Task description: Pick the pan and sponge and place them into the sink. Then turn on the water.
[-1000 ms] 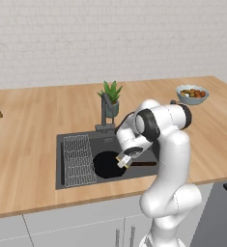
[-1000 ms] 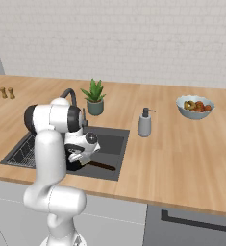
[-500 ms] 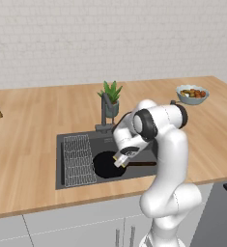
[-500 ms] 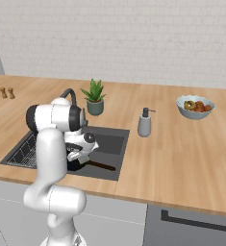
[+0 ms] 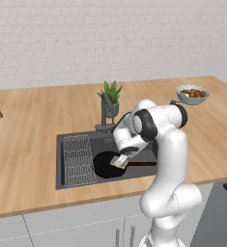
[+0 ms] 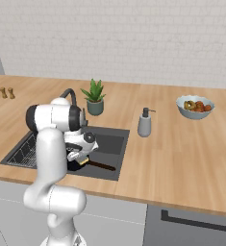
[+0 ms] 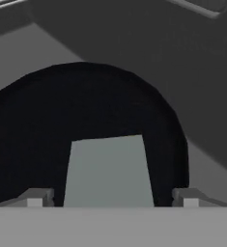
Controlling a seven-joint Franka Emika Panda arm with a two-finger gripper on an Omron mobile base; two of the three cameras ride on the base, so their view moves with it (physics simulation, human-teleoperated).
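Now the sponge (image 7: pixel 107 171) lies between the spread-apart fingers of the pincer (image 7: pixel 110 197), over the pan (image 7: pixel 47 120).

Both base cameras are looking forward and down from behind the arm, one from its left, one from its right, each taking in the worktop (image 5: pixel 33 144) from some way back and sharing the sink (image 5: pixel 76 140) at its front edge. The hand camera is peering closely down into the pan (image 7: pixel 86 111).

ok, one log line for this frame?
stage: sponge release | gripper: open over pan | sponge: between fingertips, over pan | pan: in sink | faucet: no water visible
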